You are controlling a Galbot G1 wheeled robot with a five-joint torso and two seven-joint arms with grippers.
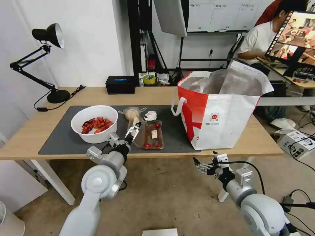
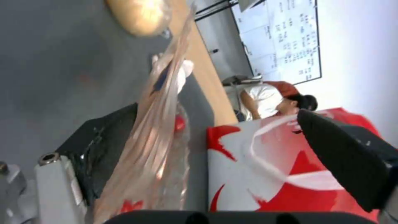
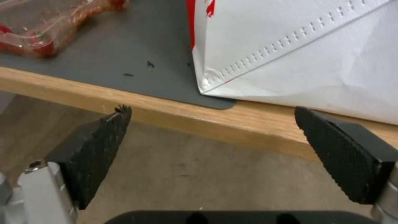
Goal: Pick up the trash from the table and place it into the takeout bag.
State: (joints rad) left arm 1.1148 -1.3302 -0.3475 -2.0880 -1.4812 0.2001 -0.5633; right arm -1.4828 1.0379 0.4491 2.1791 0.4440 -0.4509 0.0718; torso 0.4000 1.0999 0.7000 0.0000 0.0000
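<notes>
The clear hinged tray [image 1: 153,134] with food scraps lies on the dark mat [image 1: 62,137], its lid raised on the left side. My left gripper [image 1: 133,130] is open around that lid; in the left wrist view the lid [image 2: 153,140] stands edgewise beside one finger [image 2: 99,146], far from the other [image 2: 344,161]. Left of it sits the white bowl [image 1: 94,124] of red shells. The small bag with a beige ball [image 1: 132,113] and the tissue [image 1: 150,115] lie behind the tray. The takeout bag [image 1: 220,111] stands open at the right. My right gripper [image 1: 201,165] hangs open just in front of the table's front edge [image 3: 166,112].
A black desk lamp [image 1: 49,59] stands at the back left with its cord on the table [image 1: 26,137]. A black box [image 1: 120,84] sits at the back edge. A carton [image 1: 293,142] and cables lie on the floor at the right.
</notes>
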